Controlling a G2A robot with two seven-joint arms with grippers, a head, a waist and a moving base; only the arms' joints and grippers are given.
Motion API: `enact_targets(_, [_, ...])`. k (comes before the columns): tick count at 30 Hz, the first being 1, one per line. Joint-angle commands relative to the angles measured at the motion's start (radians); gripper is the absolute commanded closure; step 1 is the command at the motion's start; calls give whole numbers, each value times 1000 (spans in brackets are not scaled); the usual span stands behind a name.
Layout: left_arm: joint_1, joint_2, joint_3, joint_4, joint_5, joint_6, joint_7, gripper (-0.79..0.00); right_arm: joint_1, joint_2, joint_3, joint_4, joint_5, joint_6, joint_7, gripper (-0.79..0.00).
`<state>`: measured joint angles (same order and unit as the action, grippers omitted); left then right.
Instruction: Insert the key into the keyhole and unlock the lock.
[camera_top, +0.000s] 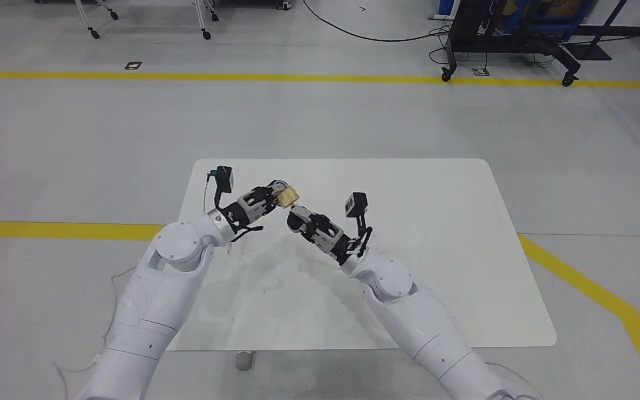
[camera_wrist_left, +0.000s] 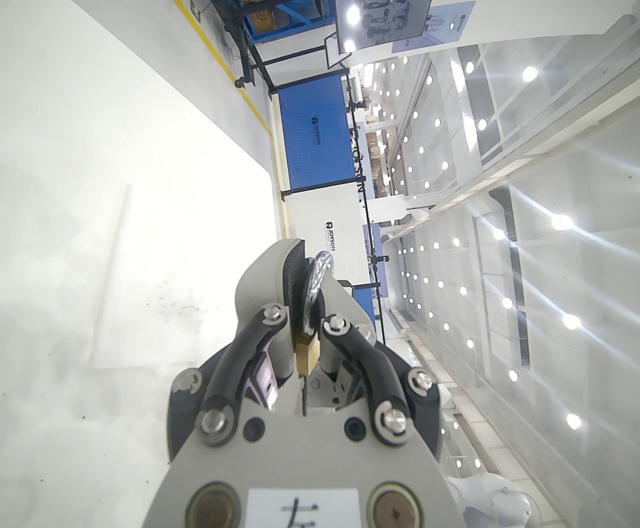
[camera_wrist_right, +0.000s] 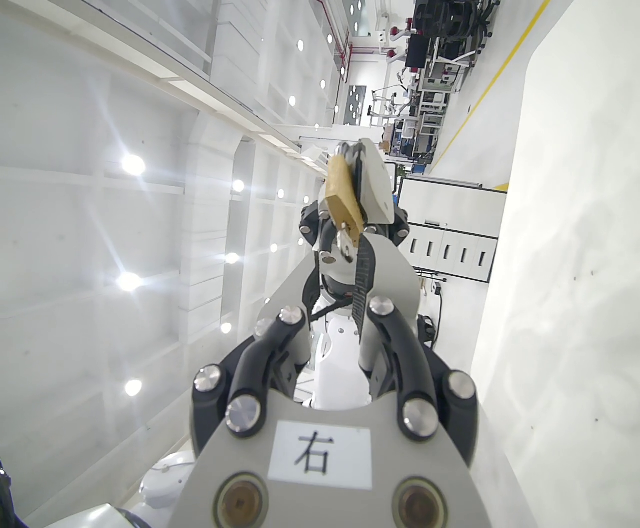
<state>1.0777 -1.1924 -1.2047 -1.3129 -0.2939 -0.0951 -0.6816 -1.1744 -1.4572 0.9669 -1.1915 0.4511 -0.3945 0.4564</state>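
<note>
A brass padlock (camera_top: 288, 197) hangs above the white table (camera_top: 440, 270), left of its middle. My left gripper (camera_top: 279, 197) is shut on it. In the left wrist view the silver shackle (camera_wrist_left: 316, 280) sits between the pads and the brass body (camera_wrist_left: 306, 356) lies nearer the palm. My right gripper (camera_top: 298, 217) sits just below and to the right of the lock. In the right wrist view the right gripper (camera_wrist_right: 346, 256) is part open around a small silver key (camera_wrist_right: 345, 246) that meets the lower end of the padlock (camera_wrist_right: 341, 192). How deep the key sits is hidden.
Both arms meet over the table's left half, and the right half (camera_top: 470, 230) is bare. A small grey object (camera_top: 244, 360) lies on the floor at the table's front edge. Yellow floor lines and a black-framed cart (camera_top: 510, 40) lie beyond the table.
</note>
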Motion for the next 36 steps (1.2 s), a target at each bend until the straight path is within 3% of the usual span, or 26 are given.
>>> enact_targets(1, [4, 0, -1, -4, 2, -8, -1, 0, 3, -2, -1, 8, 14, 1, 1, -148])
enact_targets(7, [10, 1, -5, -14, 6, -25, -7, 0, 1, -10, 5, 19, 100, 1, 21, 0])
enact_targets(14, [20, 3, -7, -27, 21, -59, -11, 0, -4, -24, 10, 39, 334, 76, 142, 0])
enact_targets(27, [48, 4, -23, -64, 46, -176, 22, 0, 6, -56, 45, 111, 857, 374, 422, 0])
enact_targets(33, [67, 6, -35, -76, 47, -204, 41, 0, 16, -56, 58, 124, 845, 377, 442, 0])
enact_targets(34, [67, 5, -35, -76, 44, -200, 41, 0, 18, -55, 60, 122, 818, 360, 443, -99])
enact_targets(36, [67, 5, -38, -74, 40, -191, 51, 0, 21, -50, 62, 120, 735, 302, 430, -554])
